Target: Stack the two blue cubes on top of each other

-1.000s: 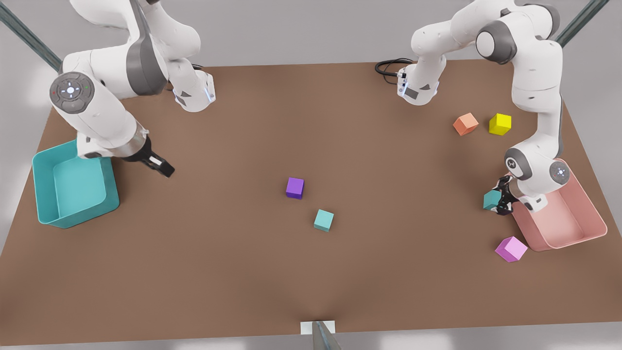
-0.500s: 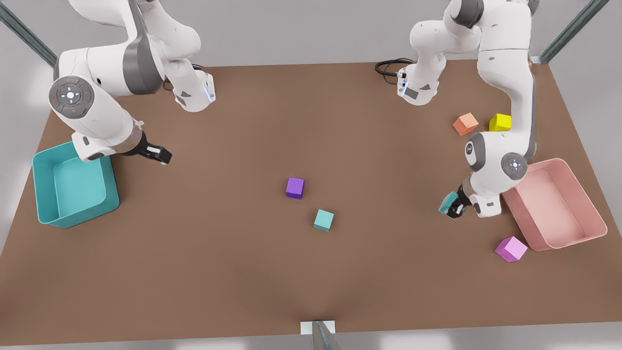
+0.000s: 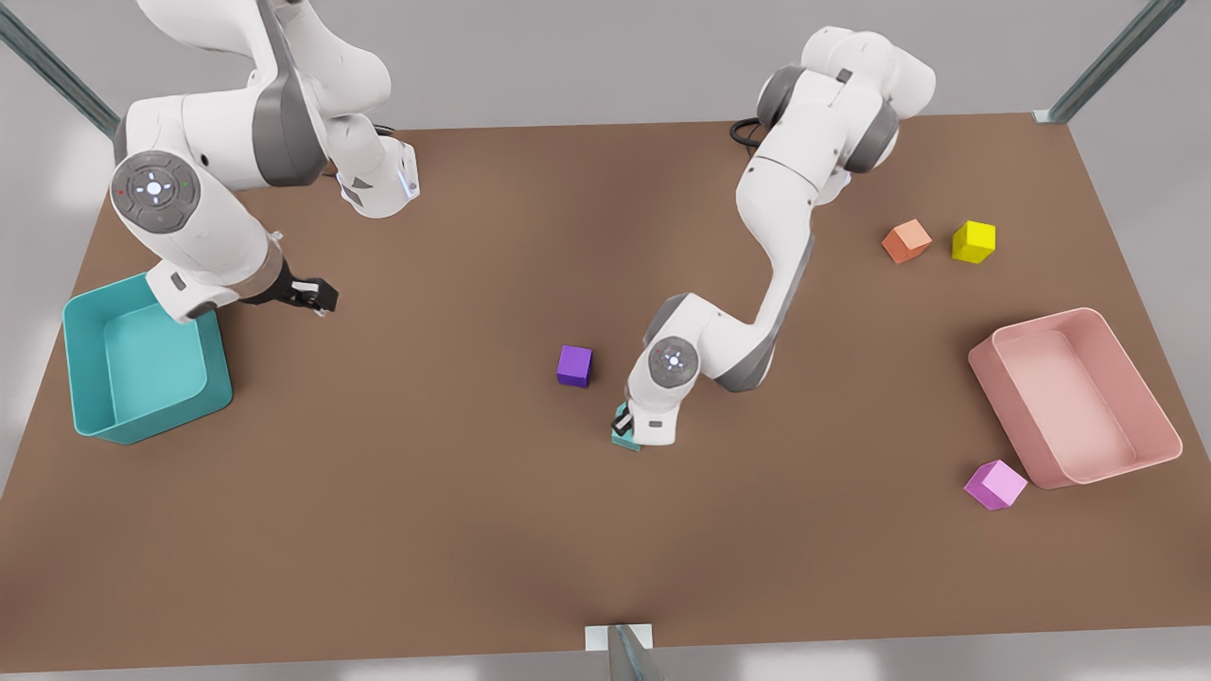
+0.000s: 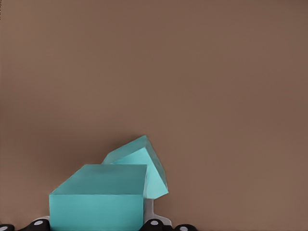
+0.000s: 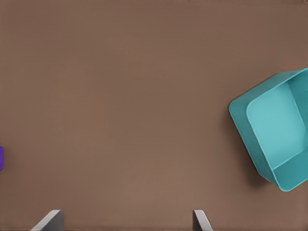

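Brown tabletop [image 3: 473,530] fills the scene, with a pink cube [image 3: 994,484] near its front edge beside a pink bin [image 3: 1164,416] on the front view's right. Toward the middle, the left gripper [image 3: 624,426] is clamped on one blue cube [image 4: 98,202], holding it directly over the second blue cube [image 4: 149,166], which rests on the table and sits turned at an angle to the held one; whether the two touch cannot be told. A purple cube [image 3: 574,365] lies just beside them. Farther off, the right gripper [image 3: 317,295] hovers, fingers parted and empty, near the teal bin [image 3: 90,378]. An orange cube [image 3: 906,240] and yellow cube [image 3: 974,240] sit near the back.
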You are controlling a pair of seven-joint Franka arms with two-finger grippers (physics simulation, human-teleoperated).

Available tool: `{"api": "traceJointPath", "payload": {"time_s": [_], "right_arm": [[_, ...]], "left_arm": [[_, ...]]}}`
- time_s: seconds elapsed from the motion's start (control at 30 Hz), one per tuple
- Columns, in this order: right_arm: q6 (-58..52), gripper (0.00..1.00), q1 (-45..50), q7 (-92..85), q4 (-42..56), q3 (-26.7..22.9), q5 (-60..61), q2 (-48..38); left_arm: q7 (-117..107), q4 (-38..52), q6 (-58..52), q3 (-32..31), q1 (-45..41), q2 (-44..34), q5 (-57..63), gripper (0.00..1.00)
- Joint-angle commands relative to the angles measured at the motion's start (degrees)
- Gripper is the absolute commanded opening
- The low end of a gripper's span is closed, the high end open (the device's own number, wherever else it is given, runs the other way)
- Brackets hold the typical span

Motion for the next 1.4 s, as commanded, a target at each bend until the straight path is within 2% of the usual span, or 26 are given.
{"api": "traceJointPath", "payload": {"time_s": [0.0, 0.13, 0.17, 0.57, 0.7, 0.77, 0.8, 0.83, 0.93, 1.0, 1.03, 1.07, 1.13, 1.17, 1.27, 1.37], "right_arm": [[-0.2, 1.00, 0.2, -7.0, 0.0, 0.0, 0.0, 0.0], [-0.2, 1.00, 0.2, -7.0, -0.1, 0.0, 0.0, 0.1], [-0.2, 1.00, 0.2, -7.0, -0.1, 0.0, 0.0, 0.2], [-0.2, 1.00, 0.2, -7.0, 0.0, 0.0, 0.0, 0.2], [-0.2, 1.00, 0.2, -7.0, 0.0, 0.0, -0.1, 0.2], [-0.2, 1.00, 0.2, -7.0, 0.0, 0.0, -0.1, 0.2], [0.0, 1.00, 0.2, -7.0, 0.0, 0.0, -0.2, 0.2], [0.0, 1.00, 0.2, -7.0, 0.0, 0.0, -0.1, 0.2], [0.0, 1.00, 0.2, -7.0, 0.0, 0.0, 0.0, 0.2], [0.0, 1.00, 0.2, -7.0, 0.0, 0.0, 0.0, 0.2], [0.0, 1.00, 0.2, -7.0, 0.0, 0.0, -0.1, 0.2], [0.0, 1.00, 0.2, -6.9, 0.0, 0.0, 0.0, 0.2], [0.0, 1.00, 0.2, -7.0, -0.1, 0.0, 0.0, 0.2], [0.0, 1.00, 0.2, -7.0, -0.1, 0.0, -0.1, 0.2], [0.0, 1.00, 0.2, -7.0, -0.1, 0.0, 0.0, 0.2], [0.0, 1.00, 0.2, -7.0, -0.1, 0.0, 0.0, 0.2]], "left_arm": [[-19.7, 0.3, 0.8, 0.0, -0.4, 0.6, -0.1, 0.63], [-19.7, 0.4, 1.9, 0.0, -0.4, 1.0, -0.1, 0.64], [-19.6, 0.4, 1.9, 0.1, -0.4, 1.1, -0.1, 1.00], [-19.7, 0.3, 0.6, 0.2, 1.7, -0.1, -0.4, 1.00], [-19.6, 3.0, -2.2, 0.0, 5.1, -1.3, -1.2, 1.00], [-19.2, 4.6, -3.9, -2.2, 11.5, -2.0, -1.5, 1.00], [-19.3, 4.6, -4.5, -4.8, 17.8, -4.2, -1.5, 1.00], [-16.7, 5.7, -10.2, -4.9, 22.2, -6.1, -0.9, 1.00], [30.8, 8.4, -34.6, -4.8, 32.0, -11.9, 2.1, 1.00], [59.4, 8.4, -47.6, -5.4, 35.3, -19.6, 4.0, 1.00], [78.9, -14.8, -38.5, -5.6, 35.2, -35.7, 9.6, 1.00], [80.5, -19.1, -37.0, -5.5, 34.3, -39.6, 11.0, 1.00], [80.5, -11.0, -47.2, -5.3, 34.3, -40.5, 6.9, 1.00], [80.5, -10.3, -48.1, -5.3, 34.1, -40.5, 5.5, 1.00], [74.2, -17.1, -35.6, -5.4, 32.9, -40.5, 5.3, 1.00], [74.2, -16.7, -37.0, -5.4, 32.9, -40.6, 5.3, 1.00]]}}
